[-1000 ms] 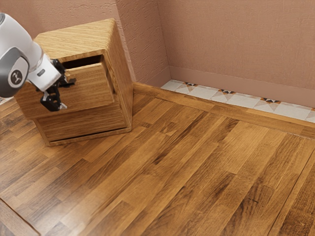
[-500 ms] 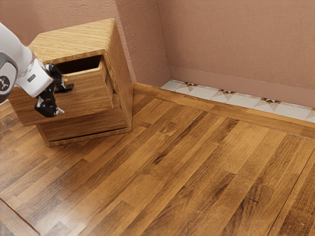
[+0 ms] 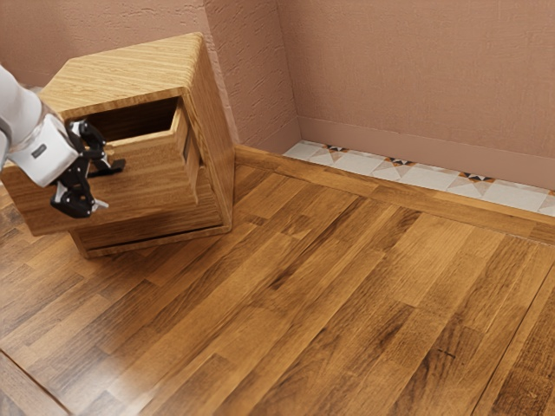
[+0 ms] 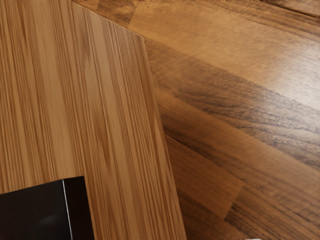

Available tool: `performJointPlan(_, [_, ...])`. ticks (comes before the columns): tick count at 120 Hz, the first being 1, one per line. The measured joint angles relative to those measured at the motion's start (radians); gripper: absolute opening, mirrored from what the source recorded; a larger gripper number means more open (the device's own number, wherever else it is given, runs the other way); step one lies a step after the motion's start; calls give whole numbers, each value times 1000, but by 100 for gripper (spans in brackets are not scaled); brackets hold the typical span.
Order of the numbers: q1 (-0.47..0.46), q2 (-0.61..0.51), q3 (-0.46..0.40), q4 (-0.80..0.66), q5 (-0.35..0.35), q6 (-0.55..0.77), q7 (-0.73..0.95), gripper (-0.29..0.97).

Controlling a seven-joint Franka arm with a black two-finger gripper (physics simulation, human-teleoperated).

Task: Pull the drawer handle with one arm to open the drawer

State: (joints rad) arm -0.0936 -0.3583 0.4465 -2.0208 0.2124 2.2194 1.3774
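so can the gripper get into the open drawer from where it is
Probably yes. The gripper sits against the front of the drawer, just below its rim. The drawer is pulled out, so part of its open top is uncovered. Only the rear part lies under the cabinet top.

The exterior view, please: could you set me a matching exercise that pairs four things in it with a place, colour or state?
Things:
1. drawer
2. gripper
3. tiled strip
4. wall

Place, colour or state:
a. runs along the foot of the wall
b. pulled partly out of the cabinet
c. at the drawer's front
d. pinkish brown

Pairs: 1-b, 2-c, 3-a, 4-d
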Motion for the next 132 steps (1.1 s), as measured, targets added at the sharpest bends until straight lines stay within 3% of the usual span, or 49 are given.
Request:
performJointPlan(23, [-6, -33, 0, -27, 6, 0, -6, 44])
performJointPlan(32, [-9, -45, 0, -35, 10, 2, -8, 36])
performJointPlan(79, [-15, -81, -1, -46, 17, 1, -18, 36])
performJointPlan(104, [-17, -122, -30, 4, 17, -14, -22, 56])
performJointPlan(110, [-18, -120, -55, 87, -2, -66, -25, 59])
performJointPlan(118, [-34, -67, -60, 277, -84, -236, -61, 62])
performJointPlan(132, [-140, 31, -64, 467, -126, -518, -263, 65])
